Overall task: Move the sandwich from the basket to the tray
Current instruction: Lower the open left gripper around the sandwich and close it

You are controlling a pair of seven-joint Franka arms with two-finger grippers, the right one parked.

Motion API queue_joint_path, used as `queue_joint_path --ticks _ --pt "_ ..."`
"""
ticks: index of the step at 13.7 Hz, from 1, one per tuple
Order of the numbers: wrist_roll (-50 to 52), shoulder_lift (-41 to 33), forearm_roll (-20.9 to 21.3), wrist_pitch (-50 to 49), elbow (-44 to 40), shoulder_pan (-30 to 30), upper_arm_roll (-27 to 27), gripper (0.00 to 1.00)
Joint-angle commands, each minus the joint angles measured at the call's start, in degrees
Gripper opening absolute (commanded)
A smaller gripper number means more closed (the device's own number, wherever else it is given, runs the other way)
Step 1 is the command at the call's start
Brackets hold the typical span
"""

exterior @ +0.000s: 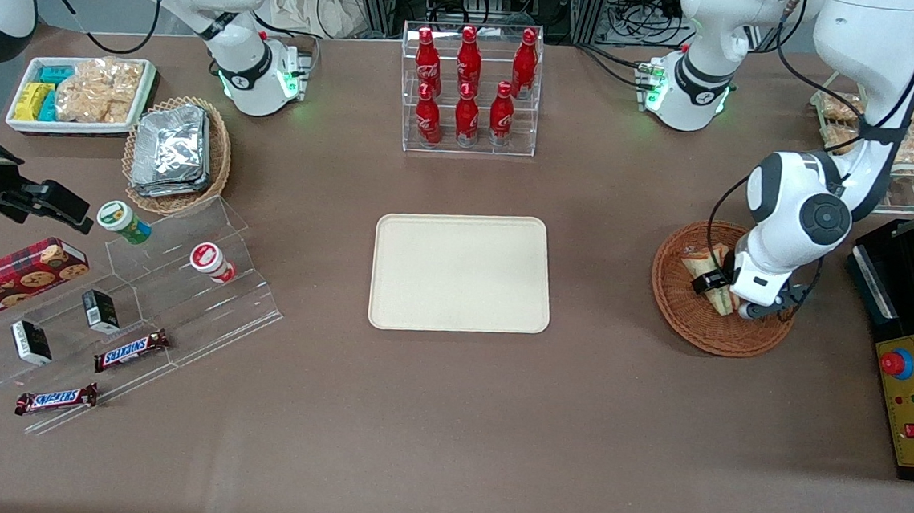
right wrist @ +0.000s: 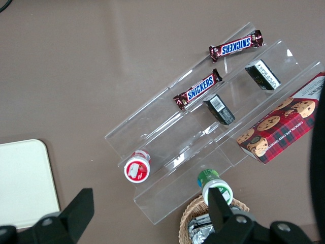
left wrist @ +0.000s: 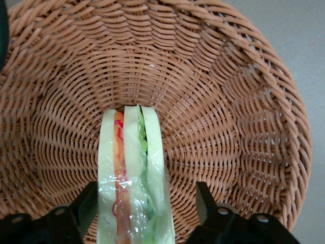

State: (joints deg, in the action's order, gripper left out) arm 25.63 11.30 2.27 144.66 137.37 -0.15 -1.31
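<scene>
The gripper (left wrist: 144, 213) is down in the basket (exterior: 682, 320), fingers (left wrist: 86, 206) spread wide either side of the sandwich (left wrist: 133, 173), not clamped; the slick wrap could slip or the soft bread crush if the closing is off-centre; the basket holds only the sandwich; the tray (exterior: 461, 273), well toward the table's middle from the basket, holds nothing.

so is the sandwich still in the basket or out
In: the sandwich lies in the basket, between the open gripper fingers.

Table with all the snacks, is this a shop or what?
Probably a robot lab set up like a snack shop: cola bottles on a clear rack, Snickers bars, and the gripper open around a sandwich in a basket.
</scene>
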Motion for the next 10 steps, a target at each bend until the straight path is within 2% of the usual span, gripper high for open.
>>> queue_joint_path --ticks 1,6,8,10 --pt "1.0 -0.3 0.1 1.7 1.1 -0.1 -0.1 0.35" --pt "0.9 -0.7 0.1 1.5 1.1 -0.1 -0.1 0.20" --pt "0.5 -1.1 0.1 1.0 0.9 0.0 -0.1 0.01" --pt "-0.1 -2.3 0.1 -0.2 0.4 0.1 -0.1 0.00"
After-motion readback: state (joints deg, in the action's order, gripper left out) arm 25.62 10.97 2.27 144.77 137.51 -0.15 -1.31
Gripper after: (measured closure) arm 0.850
